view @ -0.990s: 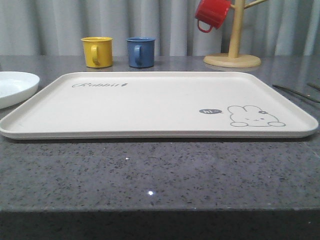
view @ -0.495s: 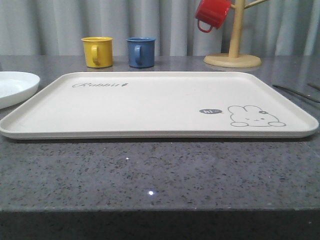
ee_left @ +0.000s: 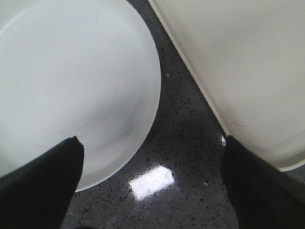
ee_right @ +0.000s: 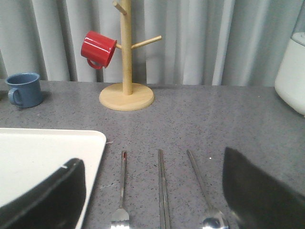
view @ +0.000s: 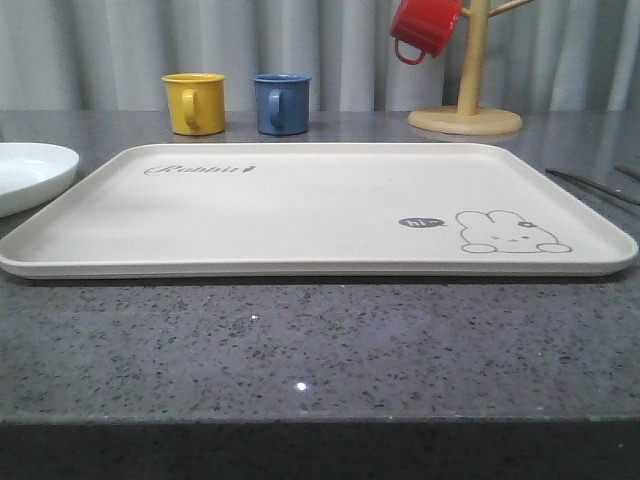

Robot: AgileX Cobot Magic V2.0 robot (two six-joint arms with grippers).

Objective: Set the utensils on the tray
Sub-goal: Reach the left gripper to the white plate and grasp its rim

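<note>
The cream tray (view: 300, 210) with the rabbit drawing lies bare in the middle of the dark counter. The white plate (view: 30, 175) rests on the counter just left of it. My left gripper (ee_left: 151, 143) hangs open above the gap between the plate (ee_left: 71, 86) and the tray's corner (ee_left: 248, 71), holding nothing. Right of the tray (ee_right: 43, 157), the fork (ee_right: 122, 186), the chopsticks (ee_right: 162, 191) and the spoon (ee_right: 202, 191) lie side by side on the counter. My right gripper (ee_right: 152, 157) stands open over them, its fingers wide of all three. A thin utensil handle (view: 595, 187) shows at the front view's right edge.
A yellow mug (view: 194, 103) and a blue mug (view: 281, 103) stand behind the tray. A red mug (view: 425, 28) hangs on a wooden mug tree (view: 468, 80) at the back right. A white appliance (ee_right: 291, 71) stands far right. A curtain closes the back.
</note>
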